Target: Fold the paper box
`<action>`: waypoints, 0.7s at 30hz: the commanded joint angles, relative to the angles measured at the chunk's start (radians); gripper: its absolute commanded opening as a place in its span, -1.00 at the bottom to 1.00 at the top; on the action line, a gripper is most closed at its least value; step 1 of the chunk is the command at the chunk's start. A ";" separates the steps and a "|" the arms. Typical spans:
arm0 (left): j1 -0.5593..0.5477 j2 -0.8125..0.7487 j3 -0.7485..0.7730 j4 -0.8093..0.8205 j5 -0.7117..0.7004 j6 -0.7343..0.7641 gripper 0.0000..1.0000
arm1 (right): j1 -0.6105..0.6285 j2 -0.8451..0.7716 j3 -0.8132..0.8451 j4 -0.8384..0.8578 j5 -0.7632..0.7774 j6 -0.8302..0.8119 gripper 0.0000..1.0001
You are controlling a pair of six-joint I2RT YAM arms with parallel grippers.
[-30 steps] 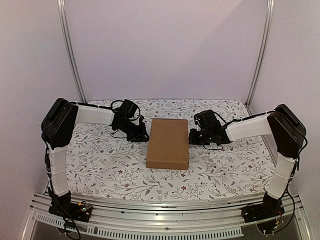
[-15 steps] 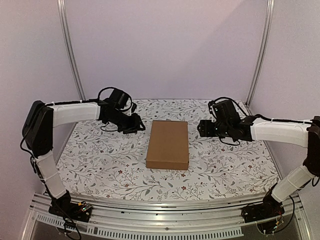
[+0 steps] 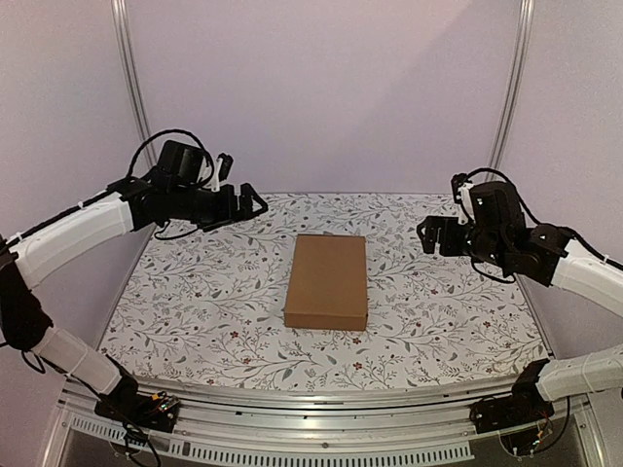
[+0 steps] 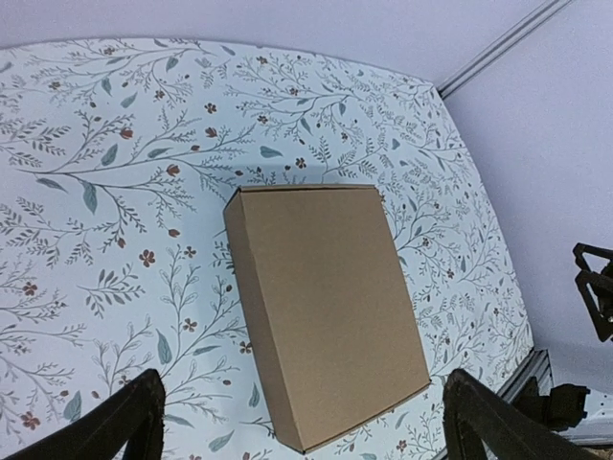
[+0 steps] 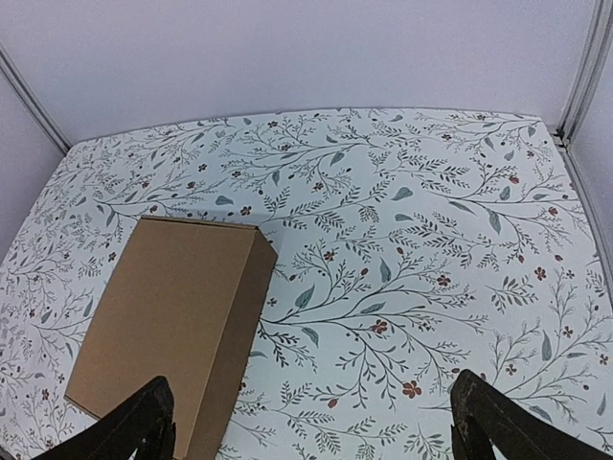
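The paper box [image 3: 328,280] is a closed, shallow brown cardboard box lying flat in the middle of the table. It also shows from above in the left wrist view [image 4: 326,307] and the right wrist view [image 5: 168,326]. My left gripper [image 3: 248,204] hangs high above the table, up and to the left of the box, open and holding nothing [image 4: 302,426]. My right gripper [image 3: 428,236] is raised to the right of the box, also open and holding nothing [image 5: 316,422]. Neither gripper touches the box.
A floral tablecloth [image 3: 195,292] covers the table. Metal frame posts [image 3: 136,97] [image 3: 506,97] stand at the back corners in front of plain walls. An aluminium rail [image 3: 321,428] with the arm bases runs along the near edge.
Both arms have lifted up and drawn outward, away from the sides of the box. Both grippers went from shut to wide open. The box has stayed in place.
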 commanded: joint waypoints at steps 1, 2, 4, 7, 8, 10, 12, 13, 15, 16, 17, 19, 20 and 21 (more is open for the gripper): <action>-0.008 -0.113 -0.027 -0.048 -0.033 0.019 0.99 | -0.004 -0.079 0.014 -0.134 0.076 0.030 0.98; -0.008 -0.139 -0.030 -0.057 -0.039 0.021 0.99 | -0.004 -0.091 0.018 -0.151 0.093 0.044 0.97; -0.008 -0.186 -0.032 -0.075 -0.050 0.036 0.99 | -0.004 -0.127 0.026 -0.186 0.124 0.067 0.98; -0.006 -0.247 -0.029 -0.115 -0.065 0.067 0.99 | -0.004 -0.161 0.053 -0.260 0.162 0.082 0.98; -0.006 -0.267 -0.027 -0.132 -0.071 0.077 0.99 | -0.004 -0.174 0.061 -0.286 0.174 0.085 0.97; -0.006 -0.308 -0.027 -0.162 -0.094 0.103 0.99 | -0.005 -0.191 0.077 -0.333 0.205 0.105 0.97; -0.007 -0.352 -0.038 -0.176 -0.121 0.129 0.99 | -0.005 -0.207 0.094 -0.384 0.227 0.127 0.97; -0.007 -0.377 -0.049 -0.176 -0.137 0.145 0.99 | -0.005 -0.216 0.102 -0.407 0.234 0.142 0.98; -0.006 -0.425 -0.078 -0.168 -0.172 0.174 0.99 | -0.004 -0.235 0.127 -0.453 0.234 0.169 0.98; -0.007 -0.450 -0.094 -0.159 -0.175 0.190 0.99 | -0.004 -0.247 0.141 -0.473 0.194 0.172 0.98; -0.007 -0.474 -0.113 -0.150 -0.196 0.206 0.99 | -0.004 -0.256 0.155 -0.480 0.172 0.158 0.97; -0.006 -0.524 -0.160 -0.117 -0.203 0.233 0.99 | -0.004 -0.279 0.163 -0.488 0.117 0.123 0.98; -0.006 -0.548 -0.188 -0.098 -0.201 0.244 0.99 | -0.004 -0.290 0.157 -0.480 0.090 0.077 0.97; -0.006 -0.570 -0.227 -0.078 -0.200 0.255 0.99 | -0.004 -0.301 0.146 -0.471 0.075 0.043 0.98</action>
